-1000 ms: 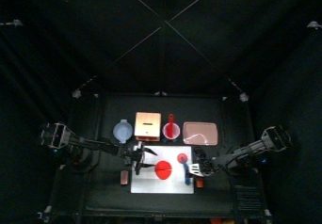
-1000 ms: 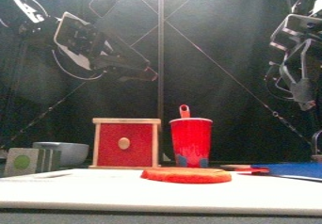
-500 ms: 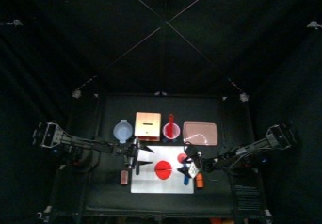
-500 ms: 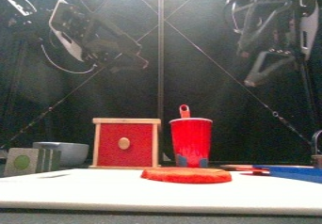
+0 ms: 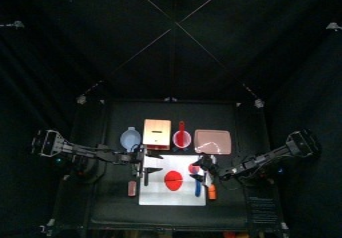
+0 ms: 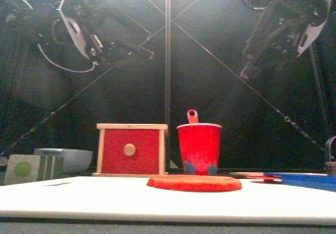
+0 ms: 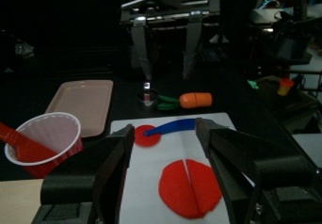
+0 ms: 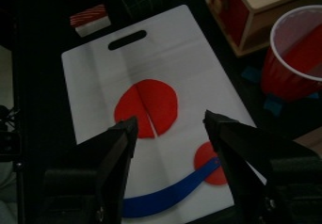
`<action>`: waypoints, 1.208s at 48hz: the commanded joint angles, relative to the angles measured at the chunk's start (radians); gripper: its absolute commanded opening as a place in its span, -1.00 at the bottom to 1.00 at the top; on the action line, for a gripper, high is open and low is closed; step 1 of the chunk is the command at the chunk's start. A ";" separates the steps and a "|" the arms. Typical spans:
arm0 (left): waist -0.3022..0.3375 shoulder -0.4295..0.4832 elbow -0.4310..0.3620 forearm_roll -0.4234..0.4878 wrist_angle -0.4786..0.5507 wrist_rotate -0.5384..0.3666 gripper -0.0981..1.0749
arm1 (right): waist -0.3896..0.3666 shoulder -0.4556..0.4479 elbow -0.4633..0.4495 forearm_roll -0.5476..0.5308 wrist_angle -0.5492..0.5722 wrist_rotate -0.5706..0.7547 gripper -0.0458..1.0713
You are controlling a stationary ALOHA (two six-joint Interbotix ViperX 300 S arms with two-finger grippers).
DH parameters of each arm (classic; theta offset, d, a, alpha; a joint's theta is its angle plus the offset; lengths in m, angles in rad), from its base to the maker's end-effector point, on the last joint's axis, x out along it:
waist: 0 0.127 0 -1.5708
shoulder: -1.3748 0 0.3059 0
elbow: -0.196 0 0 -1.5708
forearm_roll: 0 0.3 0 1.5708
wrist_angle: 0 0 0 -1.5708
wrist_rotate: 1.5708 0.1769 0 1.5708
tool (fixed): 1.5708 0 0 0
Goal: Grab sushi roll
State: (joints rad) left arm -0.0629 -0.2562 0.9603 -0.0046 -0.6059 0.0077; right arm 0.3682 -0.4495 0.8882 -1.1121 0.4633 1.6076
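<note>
Nearest the front edge lies the white plastic cutting board with a handle slot (image 8: 101, 72), and flat on its middle sits a large round red disc (image 6: 195, 183). A smaller red disc (image 8: 212, 157) and a curved blue strip (image 8: 164, 198) lie on the same board, close to each other. The small red-and-white sushi roll (image 8: 90, 19) rests on the black table just off the board's handle end, at the front left in the top view, touching nothing. Neither claw is on it!

An orange carrot-shaped toy (image 7: 195, 100) lies on the table beside the board's other end.

Both arms hang high above the board. The left gripper (image 7: 167, 129) has its jaws spread wide and empty, pointing nearly level over the board's handle end. The right gripper (image 8: 169, 120) is likewise parted with nothing between its jaws, poised over the board's right half. The roll sits well apart from both, with the board's handle end between it and the right claw.

Further back stands a red plastic cup (image 6: 199, 147) with a red stick poking out, and just beside it a wooden box with a red front panel (image 6: 133, 149). A pale bluish bowl (image 6: 73, 159) sits left of the box, and a flat pinkish rectangular tray (image 5: 213, 139) lies right of the cup, towards the back
</note>
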 commanded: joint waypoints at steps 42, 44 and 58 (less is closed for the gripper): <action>0.006 0.021 -0.031 0.006 -0.040 0.008 0.68 | -0.044 -0.025 -0.012 0.025 -0.009 -0.003 0.70; 0.000 0.020 -0.034 0.008 -0.057 0.008 0.68 | -0.051 -0.025 -0.026 0.020 -0.011 -0.003 0.70; -0.005 -0.012 -0.014 0.017 -0.084 0.003 0.68 | -0.149 -0.015 -0.089 -0.015 -0.100 -0.002 0.70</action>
State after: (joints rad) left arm -0.0690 -0.2439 0.9541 0.0199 -0.6888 0.0123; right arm 0.2485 -0.4602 0.8330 -1.1305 0.3927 1.6061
